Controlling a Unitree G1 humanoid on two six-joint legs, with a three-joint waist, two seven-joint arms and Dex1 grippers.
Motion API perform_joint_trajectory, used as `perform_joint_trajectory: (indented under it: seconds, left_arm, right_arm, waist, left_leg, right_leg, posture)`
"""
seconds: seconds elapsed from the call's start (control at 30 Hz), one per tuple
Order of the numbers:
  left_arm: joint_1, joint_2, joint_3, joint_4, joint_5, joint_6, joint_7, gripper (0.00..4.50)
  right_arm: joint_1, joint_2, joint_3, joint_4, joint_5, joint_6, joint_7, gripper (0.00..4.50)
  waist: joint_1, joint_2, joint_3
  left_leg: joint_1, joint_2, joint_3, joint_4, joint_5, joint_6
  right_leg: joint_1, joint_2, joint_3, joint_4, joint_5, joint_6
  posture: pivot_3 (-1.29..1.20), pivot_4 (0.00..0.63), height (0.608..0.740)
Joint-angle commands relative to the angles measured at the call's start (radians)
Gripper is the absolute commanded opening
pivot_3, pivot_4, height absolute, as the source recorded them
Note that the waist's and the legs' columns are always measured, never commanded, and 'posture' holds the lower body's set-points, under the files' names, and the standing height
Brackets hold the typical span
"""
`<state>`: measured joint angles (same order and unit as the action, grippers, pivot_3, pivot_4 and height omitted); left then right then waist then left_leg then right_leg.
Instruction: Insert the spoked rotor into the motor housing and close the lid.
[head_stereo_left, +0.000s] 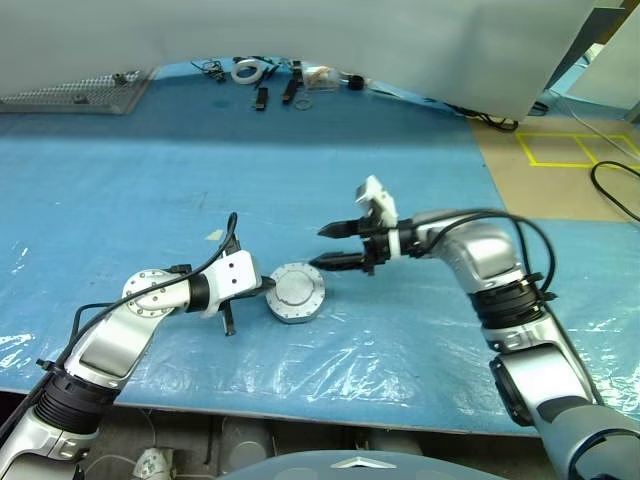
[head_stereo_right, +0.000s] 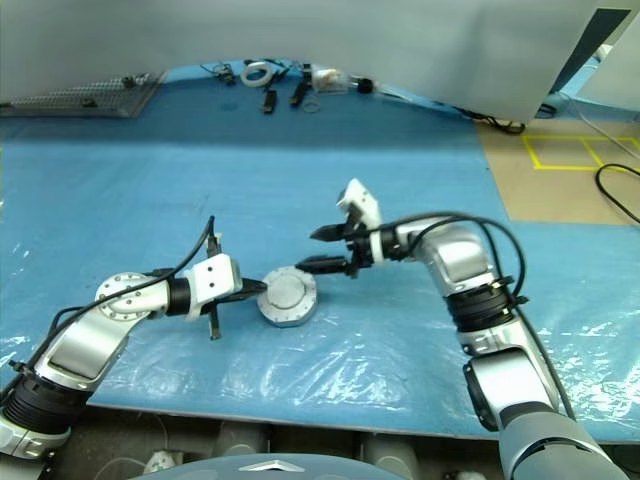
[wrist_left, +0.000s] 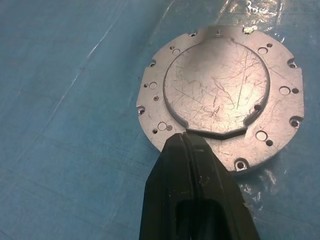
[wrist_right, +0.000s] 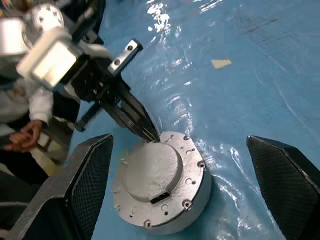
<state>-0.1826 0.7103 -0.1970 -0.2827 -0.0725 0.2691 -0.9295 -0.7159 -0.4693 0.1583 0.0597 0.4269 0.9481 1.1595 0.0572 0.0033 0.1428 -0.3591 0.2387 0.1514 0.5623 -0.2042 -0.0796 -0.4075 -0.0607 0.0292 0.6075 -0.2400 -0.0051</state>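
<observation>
The motor housing (head_stereo_left: 290, 311), a short silver-grey drum, sits on the blue sheet in front of me. The lid (head_stereo_left: 296, 288) lies on top of it, plain scratched grey face up (wrist_left: 220, 95). My left gripper (head_stereo_left: 268, 287) is shut, and its tips touch the lid's rim on the left side (wrist_right: 150, 134). My right gripper (head_stereo_left: 325, 247) hangs open just to the right of the drum and a little above it, pointing left. Its two fingers (wrist_right: 90, 190) point towards the housing (wrist_right: 192, 200) without touching it. The spoked rotor is out of view.
Small tools and a white tape roll (head_stereo_left: 247, 70) lie along the far edge of the table. A wire mesh tray (head_stereo_left: 75, 95) stands at the back left. A paper scrap (head_stereo_left: 215, 236) lies left of the drum. A person's hand (wrist_right: 22, 137) shows beyond the left arm.
</observation>
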Motion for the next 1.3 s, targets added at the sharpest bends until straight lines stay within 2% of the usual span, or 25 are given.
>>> perform_joint_trajectory:
  seconds: [0.03,0.17,0.27,0.43,0.6,1.3]
  left_arm:
    - [0.019,-0.001,-0.018,-0.006,0.010,0.007,0.002,0.00]
    - [0.027,-0.003,-0.015,-0.016,0.006,0.009,0.004,0.00]
    - [0.030,-0.008,-0.019,-0.019,0.006,0.009,0.009,0.00]
    - [0.034,-0.008,-0.017,-0.023,0.002,0.009,0.012,0.00]
    - [0.025,-0.009,-0.013,-0.016,0.005,0.008,0.015,0.00]
    - [0.019,-0.008,-0.003,0.002,0.006,-0.005,0.020,0.00]
  right_arm:
    - [0.028,-0.062,-0.056,-0.032,0.123,0.212,0.015,4.48]
    - [0.102,-0.099,-0.058,-0.030,0.164,0.324,-0.024,4.48]
    - [0.146,-0.062,-0.103,0.005,0.180,0.354,-0.089,4.48]
    - [0.198,-0.015,-0.101,-0.014,0.184,0.344,-0.160,4.48]
    - [0.223,0.019,-0.068,-0.034,0.176,0.312,-0.207,4.48]
    - [0.192,0.199,-0.043,0.008,0.199,0.295,-0.321,4.48]
  waist:
    - [0.005,0.000,0.000]
    - [0.013,0.000,0.000]
    - [0.012,0.000,0.000]
    - [0.013,0.001,0.000]
    - [0.012,0.001,0.000]
    - [0.011,0.001,0.000]
  left_leg:
    - [0.000,0.000,0.000,0.000,0.000,0.000]
    - [0.000,0.001,0.000,0.000,0.000,0.000]
    - [0.000,0.001,0.000,0.000,0.000,0.000]
    - [0.002,0.000,0.001,0.000,0.000,0.000]
    - [0.002,0.000,0.001,0.000,0.000,0.000]
    - [0.003,0.000,0.001,0.000,0.000,-0.001]
  right_leg:
    - [0.000,0.000,0.000,0.000,0.000,0.000]
    - [0.000,0.001,0.000,-0.001,0.000,0.000]
    - [0.000,0.001,0.000,0.000,0.000,0.000]
    - [0.000,0.000,0.000,0.001,-0.002,-0.004]
    - [0.000,0.000,0.000,0.001,-0.001,-0.001]
    - [0.001,0.000,0.000,0.001,0.000,0.000]
  posture:
    - [0.00,0.150,0.740]
    - [0.00,0.150,0.740]
    - [0.00,0.150,0.740]
    - [0.00,0.150,0.740]
    - [0.00,0.150,0.740]
    - [0.00,0.150,0.740]
